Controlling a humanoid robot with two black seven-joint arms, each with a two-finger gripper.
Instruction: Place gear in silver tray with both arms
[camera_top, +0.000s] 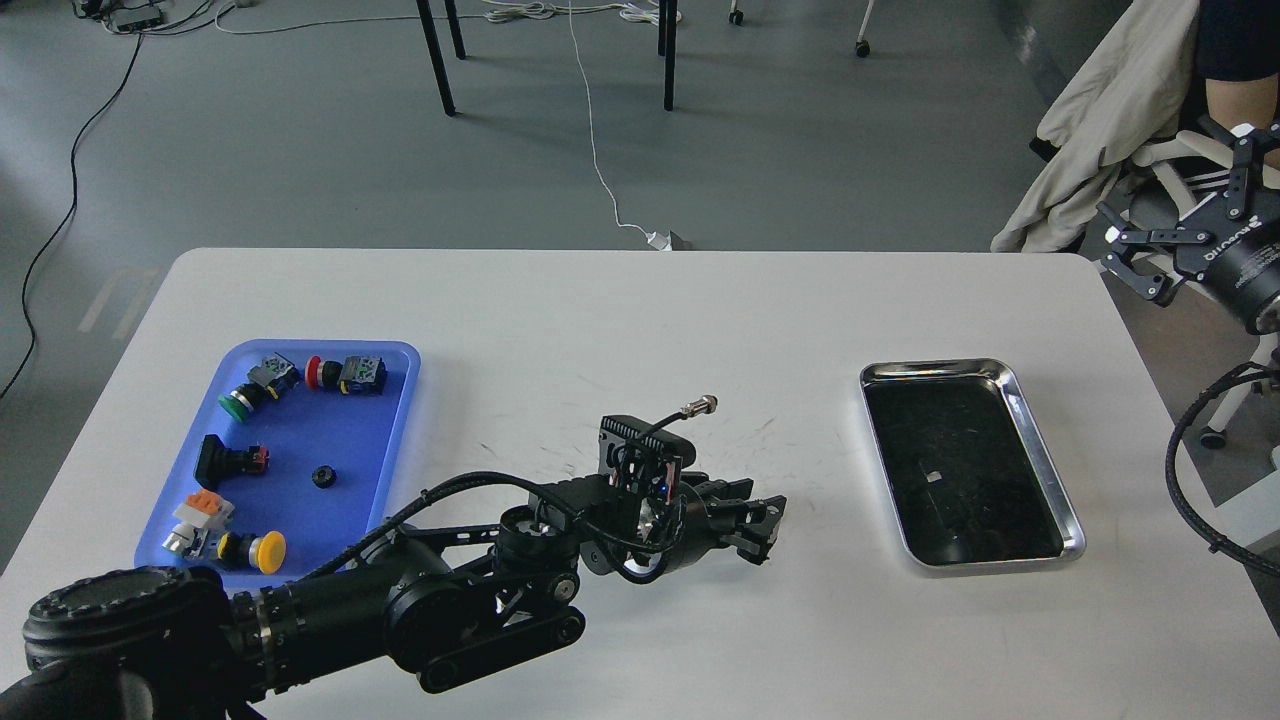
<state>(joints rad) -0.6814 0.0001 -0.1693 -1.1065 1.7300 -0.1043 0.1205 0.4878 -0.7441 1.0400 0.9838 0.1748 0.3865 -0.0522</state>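
Note:
The silver tray (1041, 452) lies empty on the right of the white table, its dark bottom bare. A small black gear (322, 476) lies in the blue tray (300, 430) at the left. My left gripper (762, 527) is low over the table's middle, left of the silver tray and well right of the gear. Its dark fingers cannot be told apart, and I see nothing in them. My right gripper (1172, 218) hangs off the table's far right corner, fingers spread and empty.
The blue tray also holds push buttons, green (238, 402), red (314, 372) and yellow (266, 550), and a black part (218, 460). A chair with a beige coat (1100, 120) and a person stand at the right. Cables run across the floor.

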